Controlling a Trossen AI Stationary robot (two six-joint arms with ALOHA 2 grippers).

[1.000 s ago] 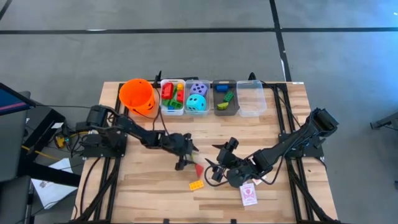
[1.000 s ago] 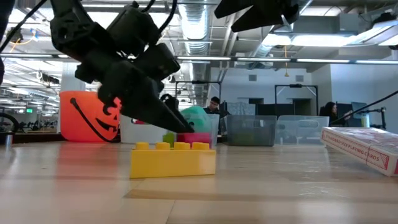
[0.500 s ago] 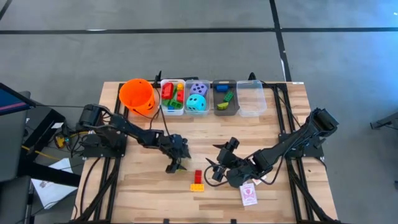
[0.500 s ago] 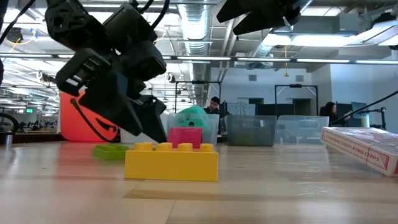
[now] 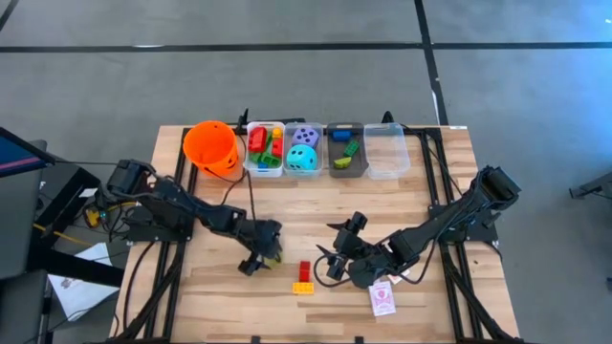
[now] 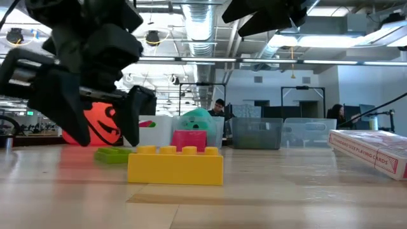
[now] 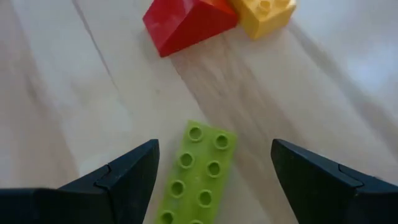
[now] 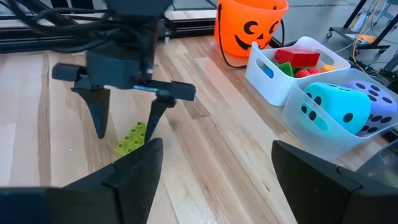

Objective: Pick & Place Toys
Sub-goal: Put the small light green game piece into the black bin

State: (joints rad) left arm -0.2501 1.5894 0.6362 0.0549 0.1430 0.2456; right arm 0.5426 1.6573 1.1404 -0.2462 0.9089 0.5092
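A flat green brick (image 7: 199, 174) lies on the table, and the open fingers of my left gripper (image 7: 211, 180) stand on either side of it without touching; it also shows in the right wrist view (image 8: 130, 138). Beside it, toward the table's right edge, a red brick (image 5: 305, 270) lies with its end against the long side of a yellow brick (image 5: 303, 287) on the wood. My right gripper (image 5: 337, 246) hangs open and empty right of them. A box of playing cards (image 5: 382, 298) lies near the front edge.
Along the far edge stand an orange bucket (image 5: 210, 146), a bin of bricks (image 5: 265, 150), a bin with two dice (image 5: 303, 150), a grey bin (image 5: 346, 150) and a clear bin (image 5: 386, 151). Bare wood lies between the bins and both grippers.
My left gripper has drawn away from the red brick toward the table's left and near edges, rolling as it went, and now straddles the green brick. The red brick has been left on the table against the yellow one, which has turned slightly.
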